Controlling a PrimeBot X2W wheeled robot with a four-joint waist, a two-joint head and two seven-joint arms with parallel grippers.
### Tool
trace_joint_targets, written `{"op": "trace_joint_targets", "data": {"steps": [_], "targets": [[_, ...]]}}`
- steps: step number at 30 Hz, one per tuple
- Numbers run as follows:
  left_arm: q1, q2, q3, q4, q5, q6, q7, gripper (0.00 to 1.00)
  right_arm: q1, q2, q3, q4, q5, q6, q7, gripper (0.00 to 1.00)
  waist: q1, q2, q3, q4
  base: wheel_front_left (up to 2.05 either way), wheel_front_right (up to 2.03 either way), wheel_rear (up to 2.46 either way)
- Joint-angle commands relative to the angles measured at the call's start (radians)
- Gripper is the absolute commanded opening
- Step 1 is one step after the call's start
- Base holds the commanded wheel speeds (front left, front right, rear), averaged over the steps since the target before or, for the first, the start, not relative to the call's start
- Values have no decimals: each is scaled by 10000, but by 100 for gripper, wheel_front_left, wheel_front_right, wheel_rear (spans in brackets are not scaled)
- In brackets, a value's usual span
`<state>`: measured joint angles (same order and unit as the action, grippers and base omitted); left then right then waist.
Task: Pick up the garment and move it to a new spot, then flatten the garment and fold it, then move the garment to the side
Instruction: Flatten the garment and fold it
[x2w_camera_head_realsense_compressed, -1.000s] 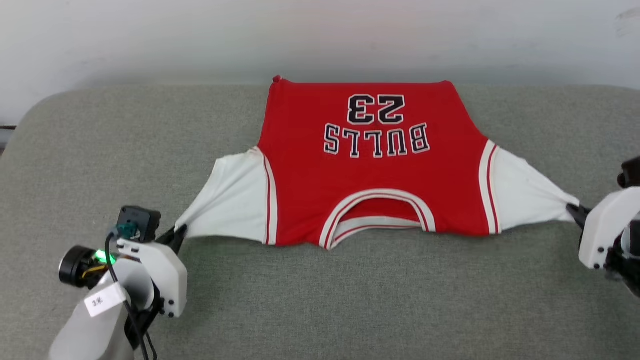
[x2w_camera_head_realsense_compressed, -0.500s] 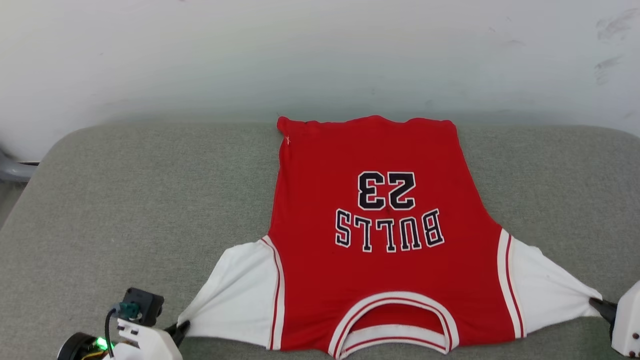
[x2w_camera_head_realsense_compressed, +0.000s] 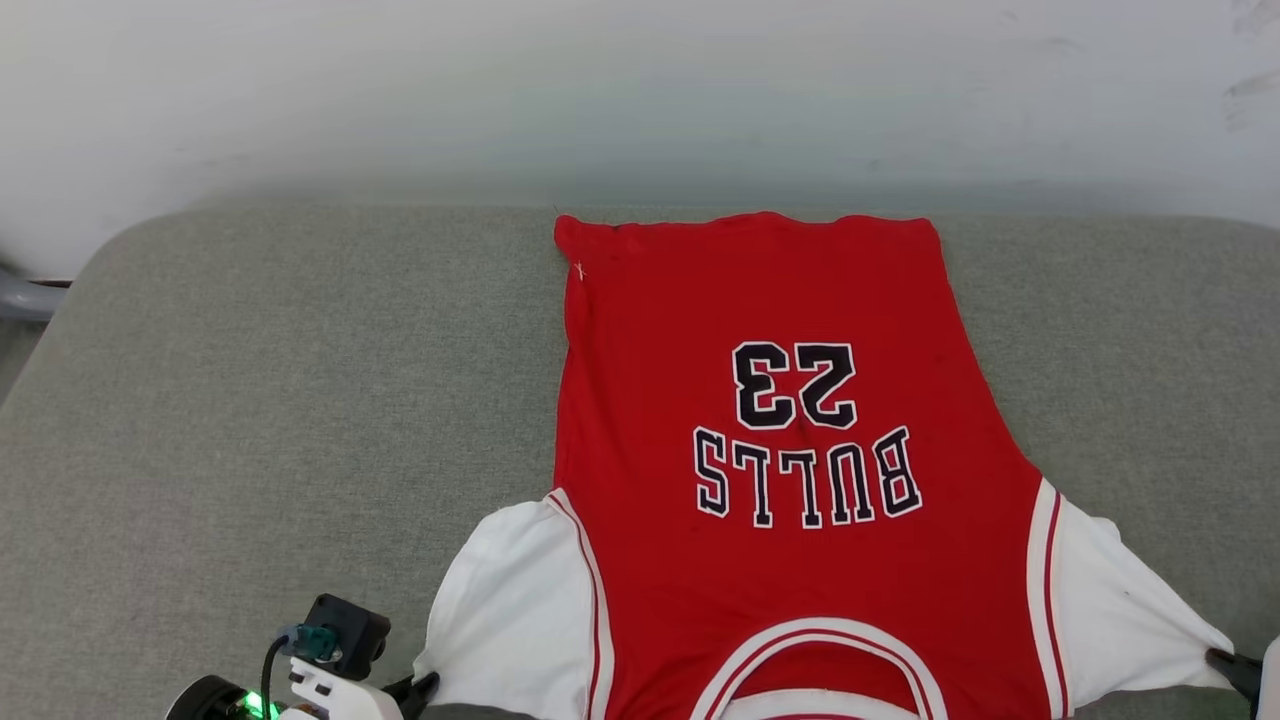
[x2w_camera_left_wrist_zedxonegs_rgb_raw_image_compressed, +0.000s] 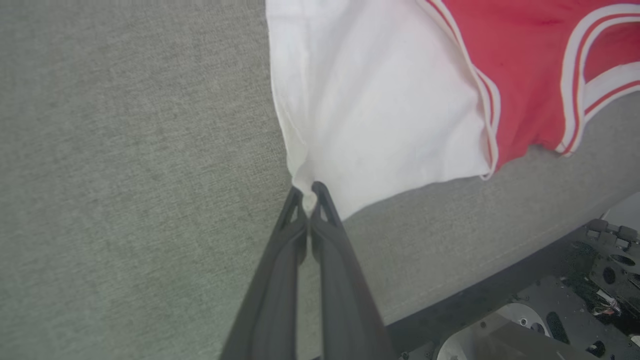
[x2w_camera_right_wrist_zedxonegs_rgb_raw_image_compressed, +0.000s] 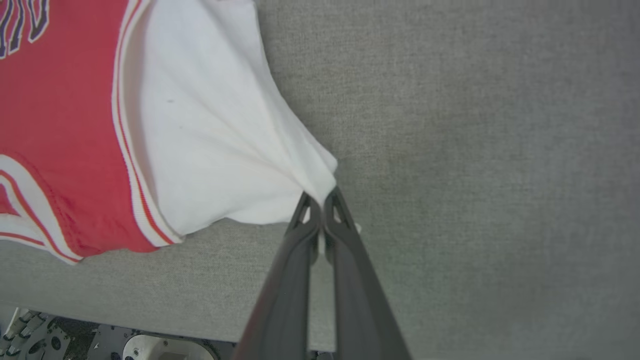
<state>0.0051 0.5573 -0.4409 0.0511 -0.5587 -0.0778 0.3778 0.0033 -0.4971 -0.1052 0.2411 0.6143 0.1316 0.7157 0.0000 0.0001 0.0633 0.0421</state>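
- The left claw (x2w_camera_left_wrist_zedxonegs_rgb_raw_image_compressed: 307, 189) is clenched on the corner of one white sleeve (x2w_camera_left_wrist_zedxonegs_rgb_raw_image_compressed: 370, 100) of the Bulls jersey (x2w_camera_head_realsense_compressed: 790, 400), with a fold of white cloth pinched between its two dark fingertips.
- In the left wrist view, that sleeve fans out ahead and to the right of the fingertips. The red body and the striped collar trim (x2w_camera_left_wrist_zedxonegs_rgb_raw_image_compressed: 572, 90) lie beyond it.
- The right claw (x2w_camera_right_wrist_zedxonegs_rgb_raw_image_compressed: 320, 195) is likewise closed on the tip of the other sleeve (x2w_camera_right_wrist_zedxonegs_rgb_raw_image_compressed: 210, 135). The cloth is drawn to a point at the fingertips and spreads ahead and to their left.
- The jersey lies spread out, front up, on the grey upholstered cushion (x2w_camera_head_realsense_compressed: 300, 400) between the two claws. Its collar is on the side nearest them and its hem on the far side, toward the pale wall (x2w_camera_head_realsense_compressed: 600, 90).
- The "BULLS" lettering (x2w_camera_head_realsense_compressed: 805, 475) and the number 23 (x2w_camera_head_realsense_compressed: 795, 385) read upside down in the head view, farther from the claws than the collar.
- Behind the left claw, past the cushion's near edge, a dark metal deck (x2w_camera_left_wrist_zedxonegs_rgb_raw_image_compressed: 550, 310) shows.
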Motion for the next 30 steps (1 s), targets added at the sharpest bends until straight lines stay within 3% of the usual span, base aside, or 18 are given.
{"op": "trace_joint_targets", "data": {"steps": [1, 2, 3, 11, 18, 26, 30], "targets": [[-8, 49, -12, -108, 27, 57, 56, 0, 119, 63, -109, -81, -99, -18, 57, 0, 0, -1, 89, 19, 0, 0, 0], [-35, 85, -30, -281, 38, 79, 142, 0, 78, 88, -212, -242, -251, -18, 46, 25, 0, -1, 145, 29, 0, 0, 0], [-52, 108, -28, -454, 21, 98, 226, 0, 39, 142, -282, -370, -282, -18, 121, 100, 0, -1, 215, 43, 0, 0, 0], [-247, 464, 4, -2349, 189, 311, 764, 0, -1107, -210, -468, -1893, -248, -14, 860, 100, 0, -1, 1344, 353, 0, 0, 0], [-598, 704, -65, -3863, 594, 461, 1161, 0, -3777, -551, -347, -2814, -336, -14, 2232, 100, 0, -1, 2972, 1062, 0, 0, 0], [-1202, 504, -300, -4871, 891, 501, 1453, 0, -7517, -601, 56, -1355, -1291, -14, 3510, 100, 0, -1, 4472, 2047, 0, 0, 0], [-1417, 303, -461, -4960, 858, 454, 1469, 0, -9005, -761, 208, -321, -1936, -14, 3597, 100, 0, -1, 5000, 2534, 0, 0, 0]]}}
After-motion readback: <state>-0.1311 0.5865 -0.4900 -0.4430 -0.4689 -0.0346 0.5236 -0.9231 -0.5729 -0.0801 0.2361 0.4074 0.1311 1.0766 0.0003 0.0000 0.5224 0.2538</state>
